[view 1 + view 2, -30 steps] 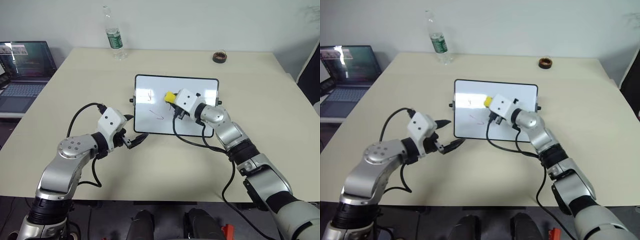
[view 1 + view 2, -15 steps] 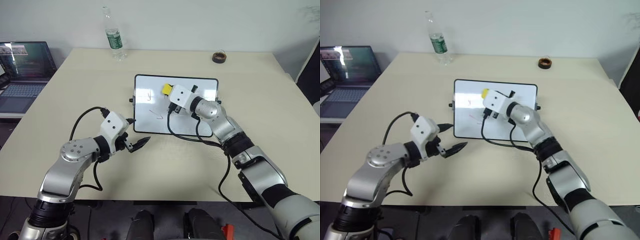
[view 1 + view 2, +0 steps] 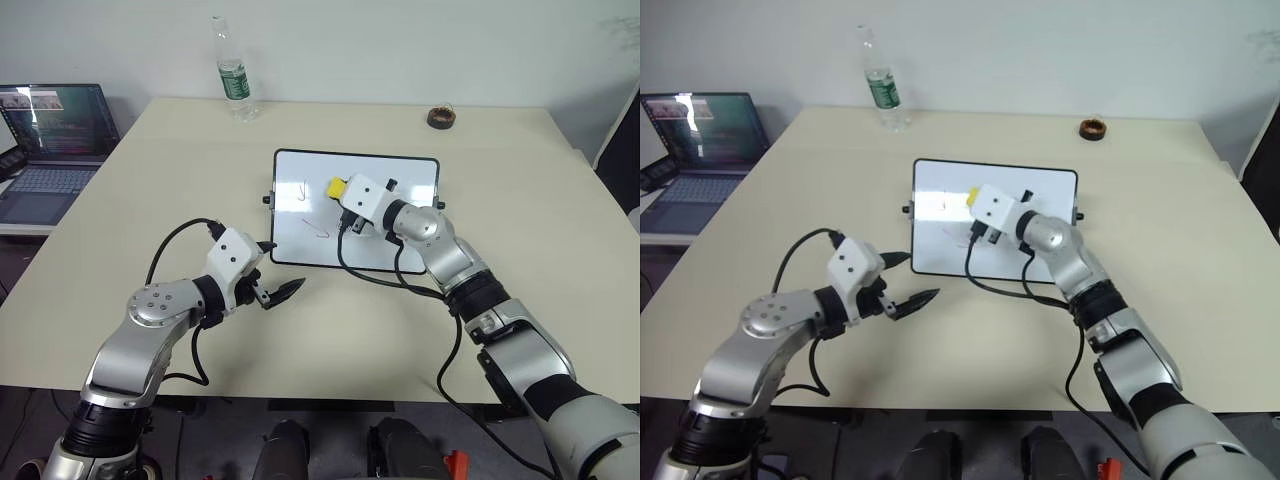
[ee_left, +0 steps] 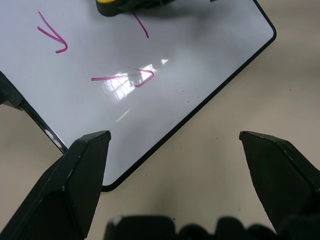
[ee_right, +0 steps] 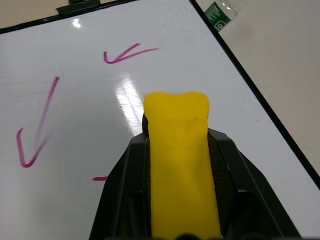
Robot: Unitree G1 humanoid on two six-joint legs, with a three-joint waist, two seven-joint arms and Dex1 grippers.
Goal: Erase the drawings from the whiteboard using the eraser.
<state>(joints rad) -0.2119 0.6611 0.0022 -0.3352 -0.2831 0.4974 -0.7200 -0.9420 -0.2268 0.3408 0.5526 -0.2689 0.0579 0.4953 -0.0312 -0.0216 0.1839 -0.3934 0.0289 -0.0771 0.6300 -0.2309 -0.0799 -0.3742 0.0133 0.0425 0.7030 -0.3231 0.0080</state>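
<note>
The whiteboard (image 3: 410,180) lies flat on the table in front of me. Thin red drawings (image 3: 302,190) mark its left half, with another hook (image 3: 318,233) lower down. My right gripper (image 3: 342,192) is shut on the yellow eraser (image 3: 337,187), held over the board's middle just right of the marks. From the right wrist, the eraser (image 5: 180,160) points at the strokes (image 5: 127,54). I cannot tell whether it touches the board. My left gripper (image 3: 286,265) stands open off the board's near left corner, empty, its fingers (image 4: 75,170) wide apart.
A clear plastic bottle (image 3: 232,75) stands at the table's far edge, left of centre. A dark ring-shaped object (image 3: 439,117) lies at the far right. An open laptop (image 3: 55,140) sits on a lower surface to the left of the table.
The right gripper has turned a little with the eraser still over the board's middle. The left gripper has hardly moved. The whole view has shifted slightly.
</note>
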